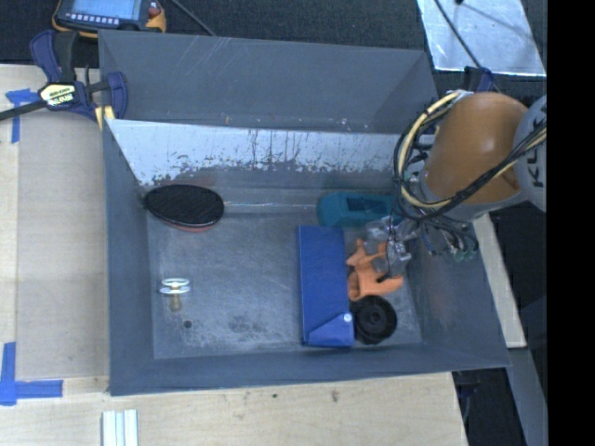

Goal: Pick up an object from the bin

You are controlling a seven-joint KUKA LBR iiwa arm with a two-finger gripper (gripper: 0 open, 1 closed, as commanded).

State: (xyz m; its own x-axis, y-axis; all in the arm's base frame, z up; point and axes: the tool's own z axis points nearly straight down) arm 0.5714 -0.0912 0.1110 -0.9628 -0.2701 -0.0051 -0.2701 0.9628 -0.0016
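Observation:
My gripper (390,242) hangs low in the right part of the bin, right above an orange, irregularly shaped toy (369,272), whose upper part it partly covers. Whether it touches or holds the toy I cannot tell. A black round disc (376,321) lies just in front of the orange toy. To their left lies a long blue flat box (322,282). Behind the gripper, by the back wall, sits a teal object (348,209).
A black oval thing (184,205) lies at the bin's back left. A small silvery thing (175,289) rests on the floor at the left. The arm, with its orange dome and cables, comes in over the right rim.

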